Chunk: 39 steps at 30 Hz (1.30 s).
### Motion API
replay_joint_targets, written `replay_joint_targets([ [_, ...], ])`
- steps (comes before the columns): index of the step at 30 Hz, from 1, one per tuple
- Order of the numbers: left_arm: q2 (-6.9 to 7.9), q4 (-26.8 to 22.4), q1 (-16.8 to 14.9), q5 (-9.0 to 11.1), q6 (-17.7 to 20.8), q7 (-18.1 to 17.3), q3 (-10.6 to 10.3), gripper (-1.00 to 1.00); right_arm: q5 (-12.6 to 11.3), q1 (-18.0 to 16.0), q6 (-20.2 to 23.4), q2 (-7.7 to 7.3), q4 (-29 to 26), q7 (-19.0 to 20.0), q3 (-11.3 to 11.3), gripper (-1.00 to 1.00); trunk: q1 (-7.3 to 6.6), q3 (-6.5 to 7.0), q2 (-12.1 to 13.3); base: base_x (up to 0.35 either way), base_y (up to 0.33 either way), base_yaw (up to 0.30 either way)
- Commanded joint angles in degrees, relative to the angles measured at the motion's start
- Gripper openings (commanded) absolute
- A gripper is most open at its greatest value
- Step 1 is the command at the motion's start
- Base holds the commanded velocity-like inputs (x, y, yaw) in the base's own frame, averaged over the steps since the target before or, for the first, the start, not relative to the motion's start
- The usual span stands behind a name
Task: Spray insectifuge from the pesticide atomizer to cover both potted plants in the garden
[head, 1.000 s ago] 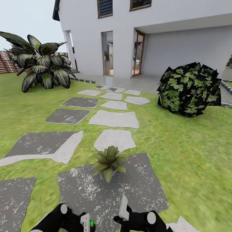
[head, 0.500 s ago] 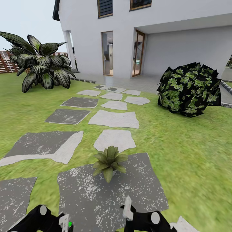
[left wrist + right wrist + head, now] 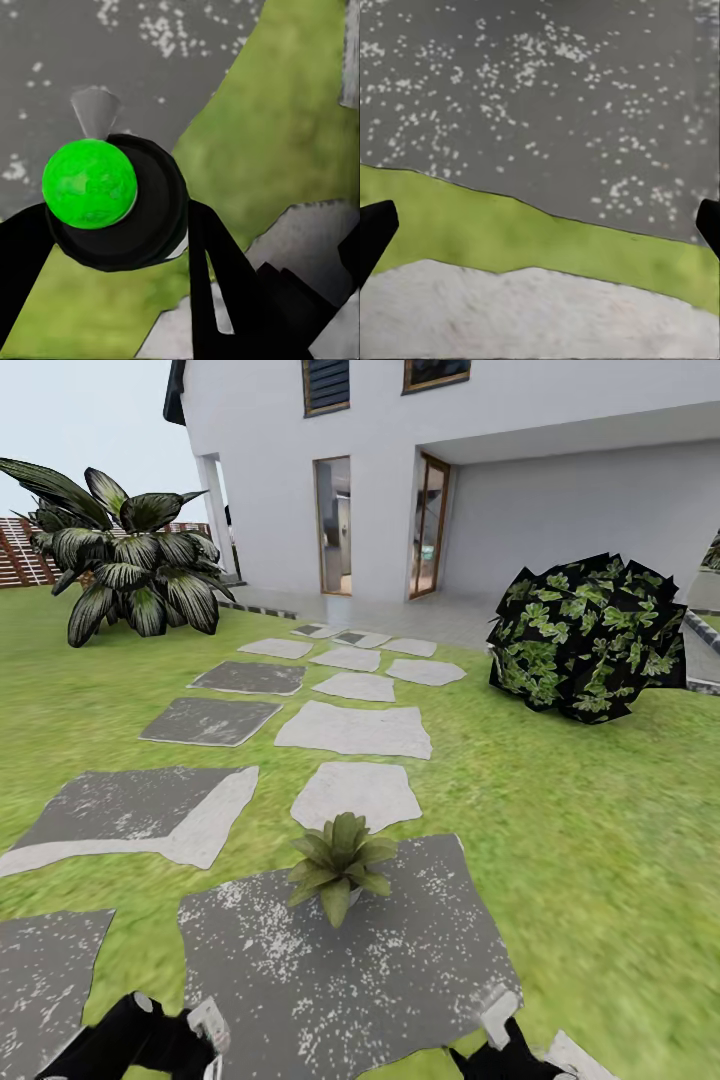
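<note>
- 1 potted plant, a low rosette of pointed green leaves, stands on the far edge of a big dark speckled stepping stone, just in front of the robot.
- More grey stepping stones lead away over the green lawn toward the white house with its open doorways.
- A large dark bush with long striped leaves stands at the far left of the lawn, with a bit of brown slatted fence behind it.
- A rounded dark bush with small green leaves sits at the far right, near the house.
- The left gripper shows at the bottom edge of the head view: a black arm with a pale finger, low over the near edge of the speckled stone.
- In the left wrist view a round black body with a bright green ball on it and a small grey cone-shaped tip sits close before the camera, over stone and grass; I cannot tell what it is, nor whether the left jaws are open or closed.
- The right gripper peeks in at the bottom of the head view, 1 pale finger showing by the near right corner of the speckled stone.
- The right wrist view looks down on speckled stone, a strip of grass and a paler stone; the 2 dark fingertips sit far apart at opposite edges, so these jaws are spread wide with nothing between them.
- I cannot spot the spray bottle with any certainty.
</note>
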Motion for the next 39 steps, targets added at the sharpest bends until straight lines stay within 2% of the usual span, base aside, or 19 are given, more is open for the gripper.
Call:
replay_joint_targets([
  [1,-0.25,-0.11,-0.07,0.86,2.46,-0.21,0.30,-1.00,0.47,-0.02,-1.01,-0.01,1.67,-2.77,-0.87,1.00,-0.01,-0.05,-0.02,0.000,0.000,0.000],
  [3,-0.61,-0.33,-0.32,1.92,6.55,0.53,0.27,-1.00,0.06,0.00,-3.02,0.00,5.18,-10.53,-1.33,1.00,-0.01,-0.05,-0.02,0.000,0.000,0.000],
  [4,-0.80,-0.52,-0.43,2.45,9.96,1.09,0.36,-1.00,-0.67,0.01,-5.27,0.26,7.95,-18.74,-1.46,1.00,-0.01,-0.05,-0.02,0.000,0.000,0.000],
  [5,-0.87,-0.57,-0.42,2.52,10.51,1.25,0.38,-1.00,-0.90,0.01,-5.79,0.31,8.55,-20.73,-1.48,1.00,-0.01,-0.05,-0.02,0.000,0.000,0.000],
  [6,-1.27,-0.63,-0.40,2.67,11.64,2.02,0.42,-1.00,-1.69,0.01,-7.30,0.37,10.21,-25.95,-1.52,1.00,-0.01,-0.05,-0.02,0.000,0.000,0.000],
  [9,-2.33,-0.60,-0.35,2.81,12.60,4.58,1.15,-1.00,-3.09,0.01,-10.17,0.40,13.32,-30.94,-1.54,1.00,-0.01,-0.05,-0.02,0.000,0.000,0.000],
  [10,-3.12,-0.44,-0.31,2.82,12.82,6.30,2.25,-1.00,-3.53,0.01,-11.54,0.41,14.82,-32.02,-1.55,1.00,-0.01,-0.05,-0.02,0.000,0.000,0.000],
  [15,-3.91,-0.85,-0.33,2.90,12.91,8.28,3.31,-1.00,-3.81,0.01,-12.60,0.13,15.84,-32.82,-1.62,1.00,-0.01,-0.05,-0.02,0.000,0.000,0.000],
  [19,-3.79,-2.39,-0.70,2.50,14.02,8.41,2.98,-1.00,-4.71,0.01,-12.63,-0.20,15.93,-32.81,-1.64,1.00,-0.01,-0.05,-0.02,0.000,0.000,0.000],
  [22,-3.54,-4.59,-0.55,2.26,18.24,8.46,2.70,-1.00,-6.83,0.01,-12.61,-0.17,16.02,-32.86,-1.63,1.00,-0.01,-0.05,-0.02,0.000,0.000,0.000],
  [27,-3.96,-6.14,-0.08,2.68,19.95,8.51,2.90,-1.00,-12.64,0.01,-12.56,-0.24,16.00,-32.81,-1.59,1.00,-0.01,-0.05,-0.02,0.149,0.000,0.000],
  [28,-3.98,-6.19,-0.06,2.76,20.01,8.49,2.93,-1.00,-13.05,0.01,-12.56,-0.26,15.99,-32.78,-1.58,1.00,-0.01,-0.05,-0.02,0.308,0.000,0.000],
  [39,-4.92,-6.71,0.23,2.83,19.69,8.67,3.17,-1.00,-13.77,0.01,-12.64,-0.21,15.88,-32.89,-1.53,1.00,-0.01,-0.05,-0.02,0.332,0.028,-0.047],
])
